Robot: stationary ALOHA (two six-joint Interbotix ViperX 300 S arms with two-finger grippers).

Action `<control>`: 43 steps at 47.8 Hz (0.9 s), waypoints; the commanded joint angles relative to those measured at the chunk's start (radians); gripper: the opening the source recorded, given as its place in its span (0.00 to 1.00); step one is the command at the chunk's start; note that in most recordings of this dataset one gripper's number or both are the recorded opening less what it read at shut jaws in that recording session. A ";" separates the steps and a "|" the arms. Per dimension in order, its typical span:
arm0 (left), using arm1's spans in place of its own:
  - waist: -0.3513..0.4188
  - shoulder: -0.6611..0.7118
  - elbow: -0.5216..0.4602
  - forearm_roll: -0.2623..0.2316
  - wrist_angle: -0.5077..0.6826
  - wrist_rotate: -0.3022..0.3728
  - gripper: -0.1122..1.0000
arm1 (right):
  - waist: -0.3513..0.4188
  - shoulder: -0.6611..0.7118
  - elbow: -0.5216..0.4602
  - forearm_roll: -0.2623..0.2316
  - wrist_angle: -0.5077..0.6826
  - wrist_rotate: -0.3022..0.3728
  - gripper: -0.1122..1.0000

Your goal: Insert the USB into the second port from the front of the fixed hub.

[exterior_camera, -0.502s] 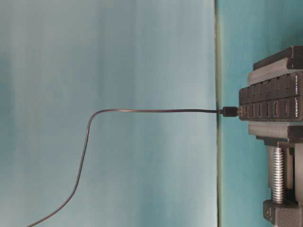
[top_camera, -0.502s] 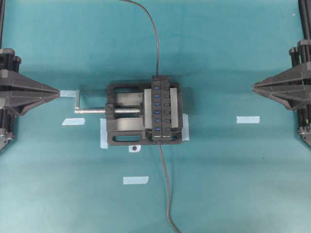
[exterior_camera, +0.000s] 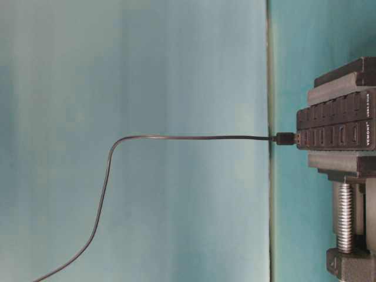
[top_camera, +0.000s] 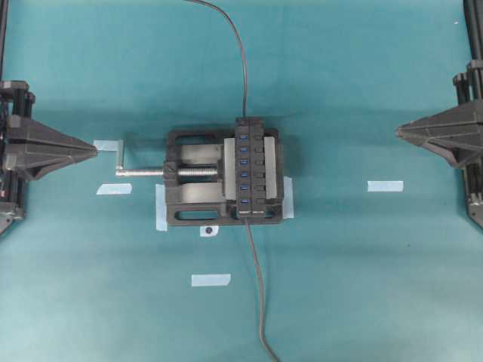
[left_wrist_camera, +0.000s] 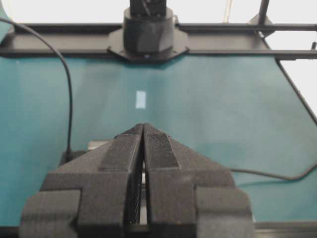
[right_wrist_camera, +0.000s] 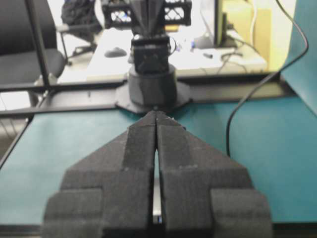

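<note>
Both arms have barely moved vs earlier. Left gripper [top_camera: 95, 150] & right gripper [top_camera: 398, 133] pressed together, empty. USB [exterior_camera: 286, 139] sits in fixed hub [top_camera: 251, 167]'s front end; not done, second port still empty.

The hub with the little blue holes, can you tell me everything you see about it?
The fixed hub is a long, narrow black plastic bar with a row of blue slots beside a row of black buttons. It lies flat, clamped in a black vise on the teal table. A dark cable leaves its far end; a second cable meets its near end.
</note>
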 commanded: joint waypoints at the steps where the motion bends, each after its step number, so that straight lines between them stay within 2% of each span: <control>1: 0.002 0.009 -0.021 0.002 0.003 0.000 0.10 | -0.009 0.015 -0.014 0.002 0.023 0.026 0.07; 12: 0.003 0.009 -0.028 0.002 0.049 0.000 0.10 | -0.032 0.080 -0.052 0.002 0.181 0.078 0.07; 22: 0.003 0.017 -0.041 0.002 0.115 0.003 0.10 | -0.044 0.173 -0.109 -0.002 0.295 0.080 0.07; 43: 0.006 0.095 -0.054 0.002 0.183 -0.012 0.10 | -0.094 0.362 -0.179 -0.005 0.367 0.080 0.07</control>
